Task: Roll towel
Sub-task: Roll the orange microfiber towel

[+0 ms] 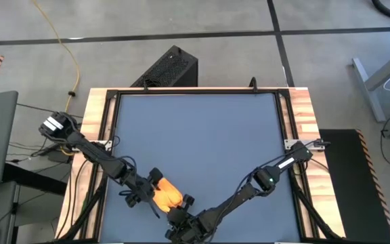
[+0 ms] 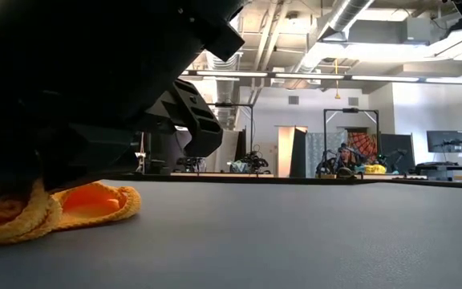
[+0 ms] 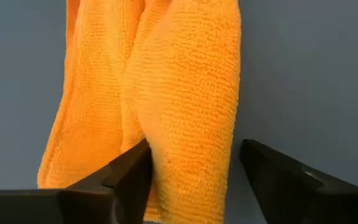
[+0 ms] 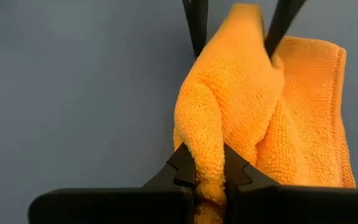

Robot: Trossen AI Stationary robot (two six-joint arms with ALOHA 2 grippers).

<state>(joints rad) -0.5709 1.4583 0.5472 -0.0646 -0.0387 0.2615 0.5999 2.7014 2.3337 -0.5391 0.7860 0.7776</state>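
Observation:
The yellow towel (image 1: 167, 194) lies bunched in folds near the front edge of the dark blue table (image 1: 202, 135); its lower folds (image 2: 87, 205) rest on the tabletop. My right gripper (image 4: 209, 167), at the towel's near right end (image 1: 182, 207), is shut on a raised fold. My left gripper (image 3: 194, 155) comes in from the towel's left (image 1: 152, 192) and is open. Its two fingers stand on either side of a thick ridge of the towel (image 3: 191, 106). The same two fingers show at the far end of that ridge in the right wrist view. My right gripper pinches a raised fold of the towel (image 4: 209, 146) between its two fingers, at the end nearest the table's front right. The fingers slant down from the near right. The fold rises as a ridge from the fingers while the rest lies on the table. My left gripper has one finger (image 3: 129, 171) lying against the ridge's side and the other (image 3: 266, 168) apart from it. I cannot tell whether the first finger touches the cloth.
Bare blue tabletop stretches from the towel toward the far and right edges. A wooden frame (image 1: 97, 122) borders the table. A black box (image 1: 168, 68) stands on the floor beyond the far edge.

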